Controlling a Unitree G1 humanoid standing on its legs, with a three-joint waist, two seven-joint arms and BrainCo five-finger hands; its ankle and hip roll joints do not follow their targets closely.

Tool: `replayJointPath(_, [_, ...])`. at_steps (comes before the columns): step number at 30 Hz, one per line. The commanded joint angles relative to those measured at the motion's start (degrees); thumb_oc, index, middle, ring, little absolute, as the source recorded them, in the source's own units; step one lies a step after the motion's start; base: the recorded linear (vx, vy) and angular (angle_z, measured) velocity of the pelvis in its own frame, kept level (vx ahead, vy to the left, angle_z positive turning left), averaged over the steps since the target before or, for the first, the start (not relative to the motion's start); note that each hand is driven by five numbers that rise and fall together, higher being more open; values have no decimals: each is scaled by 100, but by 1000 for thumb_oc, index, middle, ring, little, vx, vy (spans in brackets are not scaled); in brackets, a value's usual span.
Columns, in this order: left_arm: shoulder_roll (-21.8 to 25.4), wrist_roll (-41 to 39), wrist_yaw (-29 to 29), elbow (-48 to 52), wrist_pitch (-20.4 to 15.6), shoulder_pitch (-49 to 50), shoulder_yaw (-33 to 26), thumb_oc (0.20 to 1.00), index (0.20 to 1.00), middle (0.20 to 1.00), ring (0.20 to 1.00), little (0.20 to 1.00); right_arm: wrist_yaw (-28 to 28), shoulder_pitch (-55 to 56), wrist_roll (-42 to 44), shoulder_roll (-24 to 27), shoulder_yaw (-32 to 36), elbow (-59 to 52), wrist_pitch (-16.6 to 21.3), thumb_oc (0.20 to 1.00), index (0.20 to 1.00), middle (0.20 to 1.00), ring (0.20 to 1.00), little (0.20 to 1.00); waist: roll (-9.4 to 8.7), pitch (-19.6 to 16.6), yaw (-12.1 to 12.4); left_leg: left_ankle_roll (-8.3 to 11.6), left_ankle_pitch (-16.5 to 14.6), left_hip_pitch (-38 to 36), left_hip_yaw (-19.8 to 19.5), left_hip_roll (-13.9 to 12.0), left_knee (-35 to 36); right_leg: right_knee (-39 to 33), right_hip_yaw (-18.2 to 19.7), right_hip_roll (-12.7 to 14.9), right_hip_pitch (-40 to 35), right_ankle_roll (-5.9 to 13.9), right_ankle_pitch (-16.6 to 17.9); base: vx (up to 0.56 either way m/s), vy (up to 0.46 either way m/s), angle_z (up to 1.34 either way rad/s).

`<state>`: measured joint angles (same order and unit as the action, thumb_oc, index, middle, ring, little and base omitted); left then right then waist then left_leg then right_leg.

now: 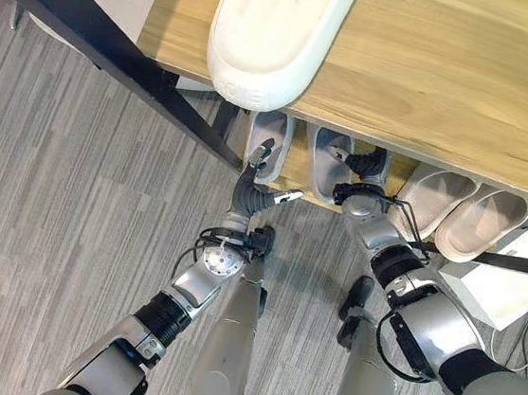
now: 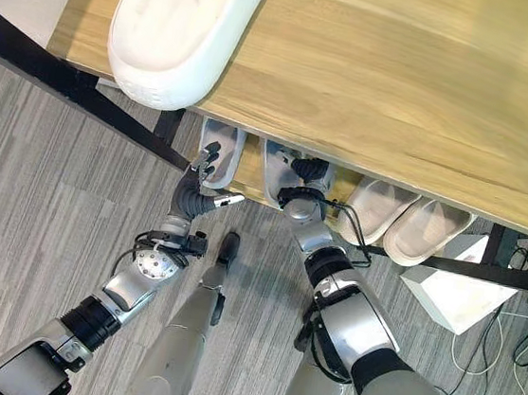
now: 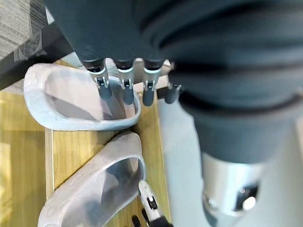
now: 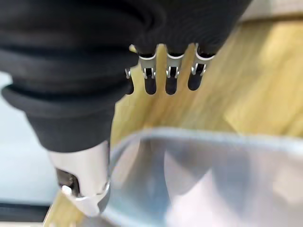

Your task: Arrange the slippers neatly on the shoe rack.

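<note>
Left hand (image 1: 252, 179) fingers straight, reaching over left grey slipper (image 1: 270, 144) opening on shoe rack (image 1: 466, 97) lower shelf; right hand (image 1: 362, 171) reaching at right grey slipper (image 1: 328, 162), finger state unclear.

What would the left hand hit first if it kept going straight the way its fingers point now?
Probably the grey slipper on the shoe rack's lower shelf. The left hand has straight fingers already reaching over its opening, though depth is unclear.
</note>
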<state>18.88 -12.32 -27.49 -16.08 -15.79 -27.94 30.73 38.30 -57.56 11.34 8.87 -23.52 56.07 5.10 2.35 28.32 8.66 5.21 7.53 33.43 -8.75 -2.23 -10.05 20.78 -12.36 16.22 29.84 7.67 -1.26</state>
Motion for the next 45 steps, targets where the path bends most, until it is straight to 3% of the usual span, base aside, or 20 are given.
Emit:
replayJointPath(1, [71, 251, -96, 293, -223, -329, -151, 1000, 1000, 1000, 1000, 1000, -111, -383, 192, 3, 8, -18, 342, 1000, 1000, 1000, 1000, 1000, -16, 147, 201, -20, -922, -143, -49, 28, -466, -227, -9, 63, -623, 230, -462, 0, 0, 0])
replayJointPath(5, [67, 290, -127, 242, -161, -358, -107, 1000, 1000, 1000, 1000, 1000, -156, -319, 601, -302, 40, 58, 408, 1000, 1000, 1000, 1000, 1000, -21, 147, 253, -22, -920, -129, -79, 44, -463, -231, -27, 60, -640, 230, -470, 1, -3, 1])
replayJointPath(7, [67, 297, -138, 198, -103, -380, -66, 1000, 1000, 1000, 1000, 1000, -370, -237, 1500, -604, 194, 74, 630, 1000, 1000, 1000, 1000, 1000, -14, 147, 284, -20, -922, -148, -91, 49, -447, -232, -42, 56, -667, 225, -478, 0, 0, 0])
replayJointPath(8, [68, 297, -138, 198, -103, -379, -65, 1000, 1000, 1000, 1000, 1000, -378, -239, 1509, -603, 194, 81, 635, 1000, 1000, 1000, 1000, 1000, -16, 147, 284, -20, -922, -150, -91, 50, -447, -233, -43, 56, -670, 225, -479, 0, 0, 0])
replayJointPath(9, [76, 280, -125, 162, -29, -428, -29, 1000, 1000, 1000, 1000, 1000, -635, -182, 2625, -899, 425, 133, 905, 1000, 1000, 1000, 1000, 1000, 4, 147, 335, -16, -929, -177, -105, 50, -440, -232, -63, 66, -708, 222, -486, 0, 0, 0])
replayJointPath(11, [82, 283, -79, 147, 32, -469, -4, 1000, 1000, 1000, 1000, 1000, -886, -216, 3444, -1088, 522, 134, 1066, 1000, 1000, 1000, 1000, 1000, 33, 146, 399, -9, -930, -216, -130, 61, -433, -216, -78, 79, -748, 222, -494, 0, 0, 0])
replayJointPath(12, [85, 282, -79, 149, 34, -469, -3, 1000, 1000, 1000, 1000, 1000, -901, -222, 3460, -1086, 523, 148, 1073, 1000, 1000, 1000, 1000, 1000, 32, 147, 398, -9, -931, -220, -131, 61, -431, -218, -80, 79, -752, 222, -495, 0, 0, 0])
replayJointPath(14, [58, 240, -21, 47, 101, -528, 40, 1000, 1000, 1000, 1000, 1000, -1193, -300, 4607, -1350, 655, 2, 1309, 1000, 1000, 1000, 1000, 1000, 44, 136, 484, 15, -930, -265, -156, 61, -419, -215, -104, 89, -816, 225, -506, 4, -35, 1])
replayJointPath(18, [38, 108, 101, -34, 141, -513, 77, 1000, 1000, 1000, 1000, 1000, -1266, -529, 5167, -1329, 779, -196, 1545, 1000, 1000, 1000, 1000, 1000, 43, 79, 586, 29, -911, -342, -173, 73, -371, -247, -134, 99, -902, 226, -490, 0, 0, 0])
replayJointPath(23, [97, 66, 212, -115, 171, -308, -40, 1000, 1000, 1000, 1000, 1000, -1110, -387, 4361, -863, 532, -760, 1395, 1000, 1000, 1000, 1000, 1000, -75, -12, 545, 34, -870, -559, -117, 26, -245, -447, -89, 75, -1114, 232, -401, 0, 0, 0])
replayJointPath(27, [247, 151, 270, -87, 254, 112, -316, 1000, 1000, 1000, 1000, 1000, -948, 687, 3171, -463, 315, -1643, 1039, 1000, 1000, 1000, 1000, 1000, -274, -193, 308, 38, -802, -934, -5, -81, 11, -867, -71, 4, -1477, 245, -221, 47, -24, -6])
replayJointPath(31, [295, -96, 538, -121, 303, 795, -731, 1000, 1000, 1000, 1000, 1000, -1376, 2040, 2558, -243, 209, -2240, 743, 1000, 1000, 1000, 1000, 1000, -470, -560, 4, 52, -623, -1440, 232, -282, 481, -1456, -15, -115, -1925, 314, 71, 71, 0, -15])
replayJointPath(34, [266, -202, 646, -143, 286, 1021, -825, 1000, 1000, 1000, 1000, 1000, -1612, 2426, 2302, -155, 61, -2409, 629, 1000, 1000, 1000, 1000, 1000, -511, -660, -72, 59, -573, -1634, 309, -346, 638, -1613, 14, -148, -2066, 337, 145, 77, -24, -25])
replayJointPath(35, [254, -303, 838, -283, 294, 1268, -956, 1000, 1000, 1000, 1000, 1000, -1963, 2921, 1793, 99, -126, -2522, 428, 1000, 1000, 1000, 1000, 1000, -582, -883, -198, 76, -507, -1911, 439, -415, 856, -1825, 57, -183, -2239, 381, 248, 118, -33, -18])
replayJointPath(40, [424, -327, 1185, -412, 352, 1609, -1072, 1000, 1000, 1000, 1000, 1000, -2309, 3709, 1234, 466, -109, -2633, 246, 1000, 1000, 1000, 1000, 1000, -528, -1220, -426, 105, -419, -2453, 607, -453, 1216, -2102, 90, -197, -2624, 408, 329, 101, -4, -25])
replayJointPath(42, [696, -267, 1629, -220, 357, 1767, -1108, 1000, 1000, 1000, 1000, 1000, -2666, 4494, 1042, 729, 91, -3001, 321, 1000, 1000, 1000, 1000, 1000, -426, -1472, -659, 140, -412, -2829, 803, -489, 1390, -2254, 174, -234, -2859, 441, 353, 105, 14, -15])
replayJointPath(44, [808, -302, 1805, -90, 349, 1824, -1076, 1000, 1000, 1000, 1000, 1000, -2758, 4702, 925, 817, 116, -3135, 312, 1000, 1000, 1000, 1000, 1000, -399, -1525, -705, 147, -425, -2905, 853, -499, 1412, -2300, 206, -245, -2900, 443, 365, 58, 6, -22])
replayJointPath(45, [1042, -316, 2185, 160, 334, 1835, -943, 1000, 1000, 1000, 1000, 1000, -2903, 4980, 645, 1007, 147, -3349, 319, 1000, 1000, 1000, 1000, 1000, -369, -1586, -793, 164, -429, -2970, 908, -512, 1442, -2351, 236, -257, -2925, 464, 386, 66, 0, -30])
